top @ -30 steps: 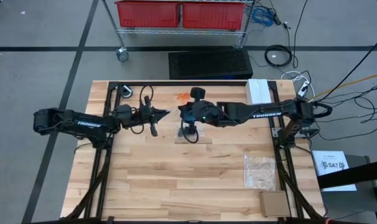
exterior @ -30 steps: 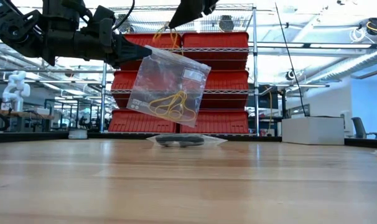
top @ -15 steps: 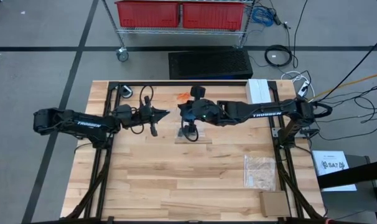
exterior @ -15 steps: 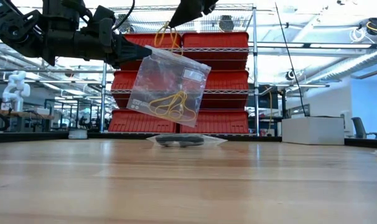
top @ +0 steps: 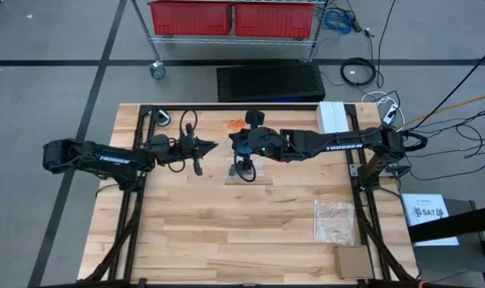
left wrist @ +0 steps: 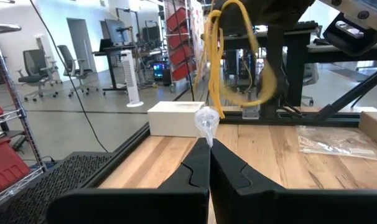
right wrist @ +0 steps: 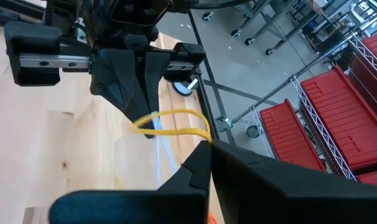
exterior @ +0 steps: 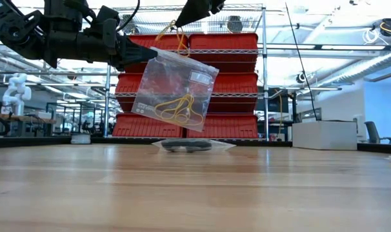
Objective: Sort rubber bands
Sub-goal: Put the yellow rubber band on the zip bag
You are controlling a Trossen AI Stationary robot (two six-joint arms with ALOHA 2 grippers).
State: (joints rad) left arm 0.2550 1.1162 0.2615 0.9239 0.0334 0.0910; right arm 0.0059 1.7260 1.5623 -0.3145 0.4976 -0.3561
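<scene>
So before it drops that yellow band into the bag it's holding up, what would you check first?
1. Left tool shut on a corner of the clear plastic bag: ok.
2. Right tool shut on a yellow rubber band loop: ok.
3. The band hangs above the bag's top edge: ok.
4. Bag mouth open wide enough: cannot tell.
5. The bag already holds yellow bands, so the colour matches: ok.
6. The flat clear bag of black bands on the wooden table lies below, apart from the lifted bag: ok.
</scene>
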